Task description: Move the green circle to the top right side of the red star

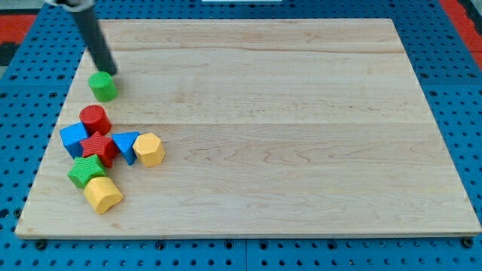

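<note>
The green circle (104, 86) lies near the view's upper left of the wooden board. My tip (109, 71) stands just above it, touching or nearly touching its top edge. The red star (98, 147) lies lower down in a cluster at the view's left, below the green circle. The rod slants up to the view's top left.
Around the red star are a red cylinder (95, 119), a blue block (73, 138), a blue triangle (126, 144), a yellow hexagon (149, 149), a green star (86, 171) and a yellow block (102, 194). The wooden board (286, 135) ends close to the cluster's left.
</note>
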